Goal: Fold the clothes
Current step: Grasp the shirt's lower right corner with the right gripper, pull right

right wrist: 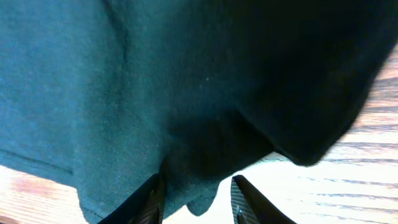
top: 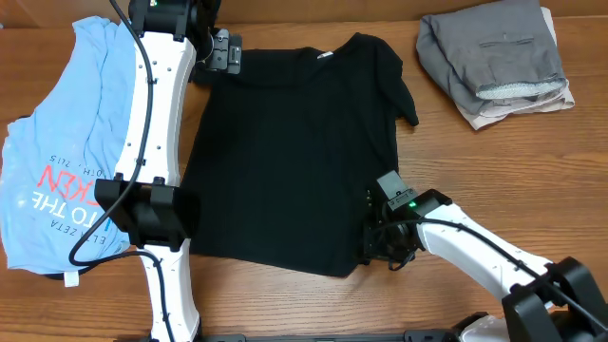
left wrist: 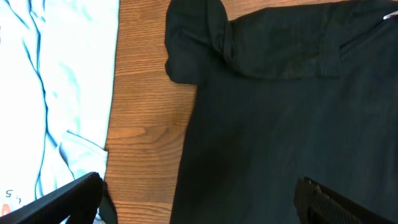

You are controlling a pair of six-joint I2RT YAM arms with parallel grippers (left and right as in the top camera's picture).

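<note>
The black T-shirt lies spread flat mid-table, its white neck tag at the far edge. The light blue shirt with red-and-white lettering lies crumpled at the left. My left gripper is open over the black shirt's far left sleeve. In the left wrist view its jaws straddle the shirt's edge and bare wood, with the blue shirt beside them. My right gripper is at the shirt's near right corner. In the right wrist view its jaws are apart around a cloth fold.
A folded grey garment pile sits at the far right corner. The wooden table shows to the right of the black shirt and along the near edge. The left arm's white links cross between the two shirts.
</note>
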